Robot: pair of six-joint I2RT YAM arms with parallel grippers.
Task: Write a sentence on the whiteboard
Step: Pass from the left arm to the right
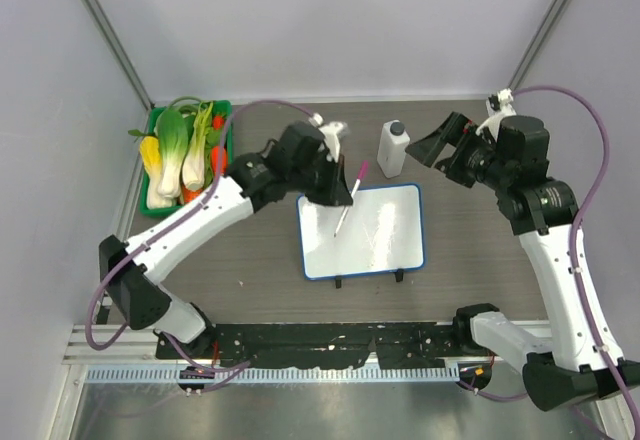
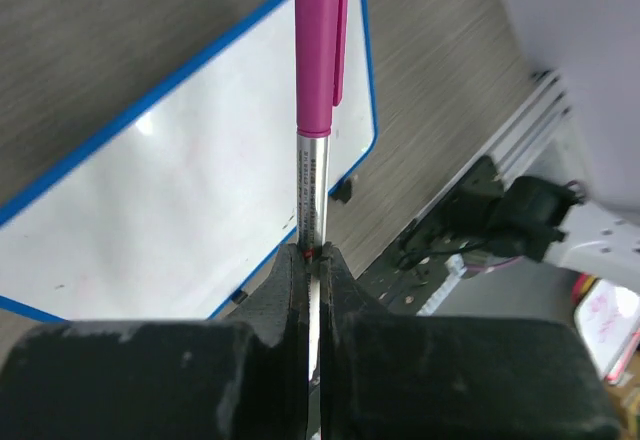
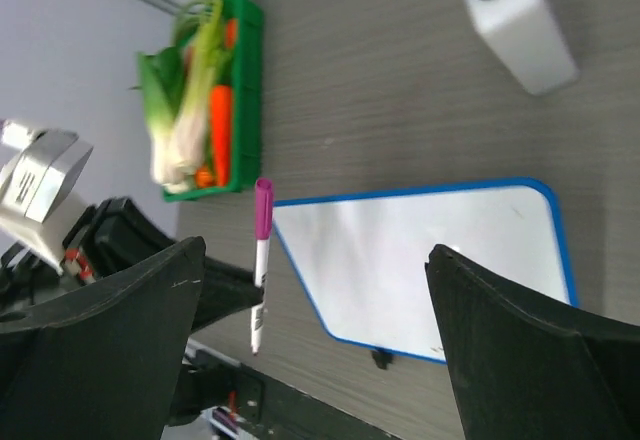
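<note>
The whiteboard [image 1: 385, 230] lies flat at the table's middle, white with a blue rim and two black feet at its near edge. No sentence shows on it; its surface looks blank in all views. My left gripper [image 1: 338, 192] is shut on a marker [image 1: 350, 200] with a magenta cap on its upper end, held tilted over the board's left part with the tip down. In the left wrist view my gripper [image 2: 313, 252] clamps the silver barrel [image 2: 311, 185] above the board [image 2: 170, 190]. My right gripper [image 1: 440, 145] is open and empty, raised behind the board's far right corner.
A white bottle [image 1: 393, 150] with a dark cap stands just behind the board. A green crate [image 1: 185, 155] of vegetables sits at the far left. A black rail [image 1: 330, 340] runs along the table's near edge. The right wrist view shows the board [image 3: 430, 260] and marker [image 3: 261, 250].
</note>
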